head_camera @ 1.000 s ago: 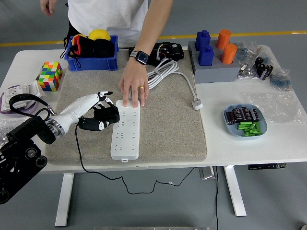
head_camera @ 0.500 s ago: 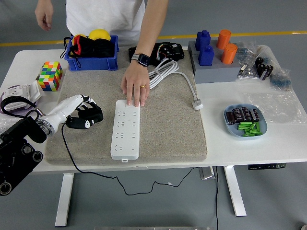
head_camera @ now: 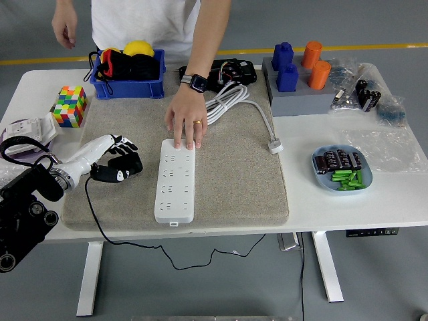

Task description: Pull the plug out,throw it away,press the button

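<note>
Left hand [head_camera: 115, 160] of the robot is closed around a black plug [head_camera: 124, 170], which it holds above the grey mat [head_camera: 234, 180], to the left of the white power strip [head_camera: 175, 180] and clear of it. From the plug a thin black cable [head_camera: 93, 214] goes down over the near edge of the mat and hangs under the table [head_camera: 374, 207].

A person stands behind the table. One hand of the person [head_camera: 185, 122], with a watch on the wrist, presses with its fingertips on the far end of the power strip. The other hand of the person [head_camera: 66, 29] hangs free, far behind and to the left of the strip.

To the right of the power strip a white cord [head_camera: 231, 101] lies coiled on the mat. Behind the strip and to the left stands a blue bin [head_camera: 127, 85].
</note>
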